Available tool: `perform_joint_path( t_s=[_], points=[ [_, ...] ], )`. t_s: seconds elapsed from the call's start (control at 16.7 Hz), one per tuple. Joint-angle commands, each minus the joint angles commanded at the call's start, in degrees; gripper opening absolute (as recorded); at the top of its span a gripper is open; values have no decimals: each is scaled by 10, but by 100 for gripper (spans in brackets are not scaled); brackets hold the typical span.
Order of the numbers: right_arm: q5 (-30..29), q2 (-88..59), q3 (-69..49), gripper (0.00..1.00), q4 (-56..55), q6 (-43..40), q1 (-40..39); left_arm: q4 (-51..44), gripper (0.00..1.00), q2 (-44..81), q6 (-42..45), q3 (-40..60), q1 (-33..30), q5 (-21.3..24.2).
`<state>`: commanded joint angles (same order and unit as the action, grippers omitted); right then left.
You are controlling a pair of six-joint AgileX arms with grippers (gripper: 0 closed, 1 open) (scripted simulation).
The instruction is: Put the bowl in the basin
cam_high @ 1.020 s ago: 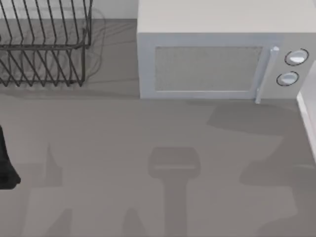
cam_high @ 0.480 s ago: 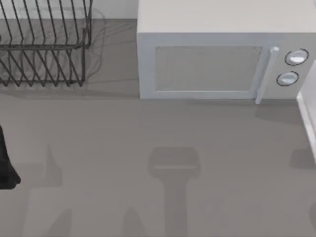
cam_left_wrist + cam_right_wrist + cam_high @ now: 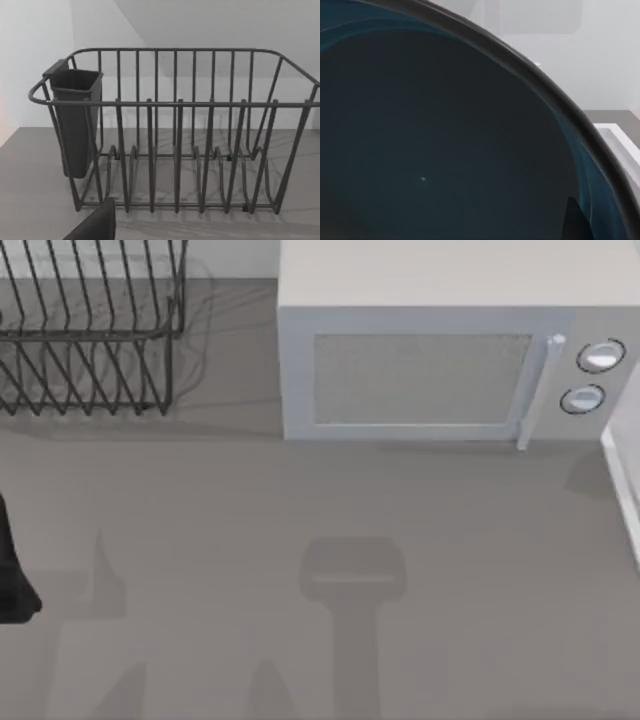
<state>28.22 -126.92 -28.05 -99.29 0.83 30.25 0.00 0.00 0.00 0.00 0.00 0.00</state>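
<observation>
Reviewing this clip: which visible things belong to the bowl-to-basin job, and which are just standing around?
Job:
- bowl, dark blue-teal inside, close against the right wrist camera
- white raised edge at the table's right side, possibly the basin; cannot tell

Standing around:
- microwave, door closed
- wire dish rack with its dark cup
- left arm, parked at the table's left edge

A dark part of my left arm (image 3: 14,570) sits at the table's left edge. One dark left fingertip (image 3: 95,226) pokes into the left wrist view.
</observation>
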Motion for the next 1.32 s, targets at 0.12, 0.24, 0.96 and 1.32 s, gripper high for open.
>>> perform_joint_path(
  t_s=[0.12, 0.24, 0.96, 1.32],
  points=[
    [0, -1, 0, 0, -1, 0, 0, 0, 100, 0, 0, 0, 0, 0],
    [0, -1, 0, 0, -1, 0, 0, 0, 100, 0, 0, 0, 0, 0],
    [0, -1, 0, 90, -1, 0, 0, 0, 100, 0, 0, 0, 0, 0],
    [0, -1, 0, 100, -1, 0, 0, 0, 100, 0, 0, 0, 0, 0]
  ],
)
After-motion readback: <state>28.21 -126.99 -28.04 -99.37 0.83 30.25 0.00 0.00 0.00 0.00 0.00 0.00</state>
